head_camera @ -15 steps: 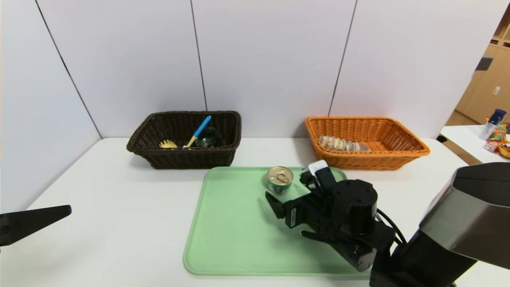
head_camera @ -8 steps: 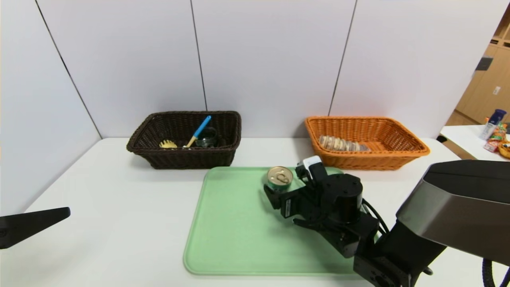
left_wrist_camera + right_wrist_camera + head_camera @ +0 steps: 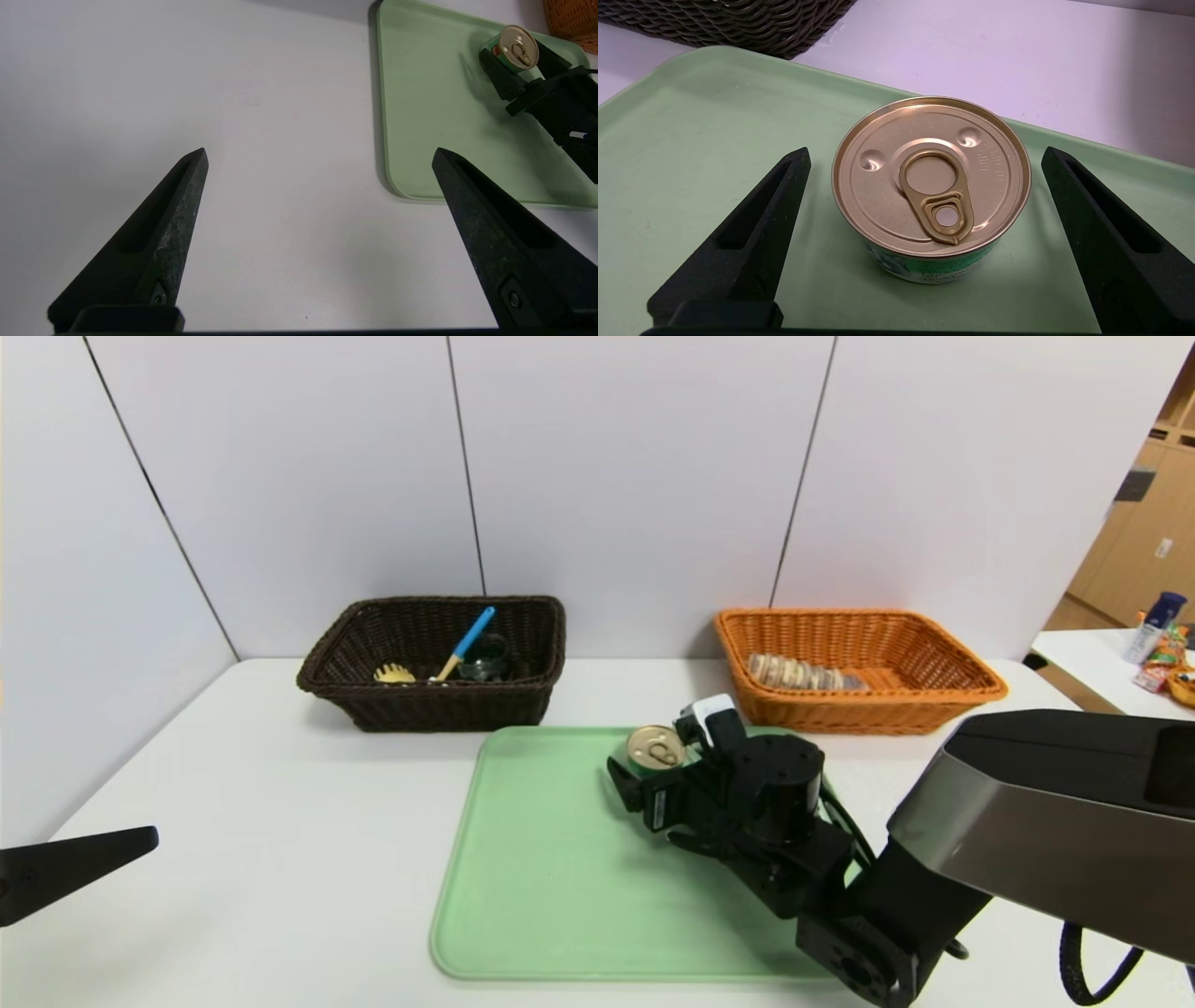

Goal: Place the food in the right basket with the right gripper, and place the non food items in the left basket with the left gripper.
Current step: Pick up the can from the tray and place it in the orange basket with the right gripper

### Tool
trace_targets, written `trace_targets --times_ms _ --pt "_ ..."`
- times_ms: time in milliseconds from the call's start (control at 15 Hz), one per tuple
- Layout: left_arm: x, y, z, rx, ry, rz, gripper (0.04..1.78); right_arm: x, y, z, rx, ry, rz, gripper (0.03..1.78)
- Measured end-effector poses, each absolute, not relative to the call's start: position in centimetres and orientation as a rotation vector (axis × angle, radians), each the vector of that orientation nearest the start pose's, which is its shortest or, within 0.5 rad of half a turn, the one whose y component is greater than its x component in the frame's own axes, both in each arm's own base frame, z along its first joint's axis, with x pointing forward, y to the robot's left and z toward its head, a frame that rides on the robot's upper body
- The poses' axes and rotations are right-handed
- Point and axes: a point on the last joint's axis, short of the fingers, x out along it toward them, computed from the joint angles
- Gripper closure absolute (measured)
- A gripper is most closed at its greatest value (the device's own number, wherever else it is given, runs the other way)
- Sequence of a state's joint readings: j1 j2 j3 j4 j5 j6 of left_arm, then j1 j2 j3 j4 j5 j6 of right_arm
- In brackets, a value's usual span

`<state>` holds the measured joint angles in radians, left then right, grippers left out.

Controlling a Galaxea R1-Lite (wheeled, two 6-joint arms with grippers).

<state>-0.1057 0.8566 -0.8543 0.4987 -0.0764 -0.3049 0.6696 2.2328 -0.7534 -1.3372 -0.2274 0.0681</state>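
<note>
The small tin (image 3: 655,748) with a gold pull-tab lid and green label stands upright on the green tray (image 3: 541,877), toward its far side. My right gripper (image 3: 658,761) is open with one finger on each side of the tin (image 3: 930,186), not touching it. The striped bread loaf (image 3: 803,674) lies in the orange basket (image 3: 934,695). The dark brown basket (image 3: 420,705) holds the yellow pasta fork (image 3: 394,674), the blue-handled spoon (image 3: 465,644) and the glass cup (image 3: 485,658). The marker is hidden. My left gripper (image 3: 320,156) is open and empty over bare table at the front left.
The white table (image 3: 280,821) meets grey wall panels behind the baskets. A side table (image 3: 1102,663) with packets and a bottle stands at the far right. The right arm's body (image 3: 1046,831) covers the tray's front right corner.
My right gripper has moved forward and left across the tray, so its open fingers now flank the tin. The left gripper has barely moved.
</note>
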Motion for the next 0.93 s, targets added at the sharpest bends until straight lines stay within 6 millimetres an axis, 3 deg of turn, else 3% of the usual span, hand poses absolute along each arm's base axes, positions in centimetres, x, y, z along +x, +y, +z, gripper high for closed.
trace_targets --times_ms 333,400,600,667,933 --pt "6.72 -0.89 25.27 -0.29 0.523 -0.103 0.13 30.44 23.26 5.38 0.011 0.13 0.433 0.1" --pt "6.7 -0.89 25.27 -0.291 0.523 -0.102 0.13 30.51 23.31 5.4 0.012 0.127 0.434 0.16" --pt "6.65 -0.88 25.27 -0.291 0.522 -0.102 0.13 30.57 23.34 5.29 0.011 0.128 0.434 0.66" --pt "6.64 -0.88 25.27 -0.29 0.522 -0.101 0.13 30.55 23.35 5.25 0.011 0.129 0.435 0.76" --pt "6.63 -0.88 25.28 -0.291 0.521 -0.101 0.13 30.18 23.32 5.31 0.011 0.133 0.442 0.81"
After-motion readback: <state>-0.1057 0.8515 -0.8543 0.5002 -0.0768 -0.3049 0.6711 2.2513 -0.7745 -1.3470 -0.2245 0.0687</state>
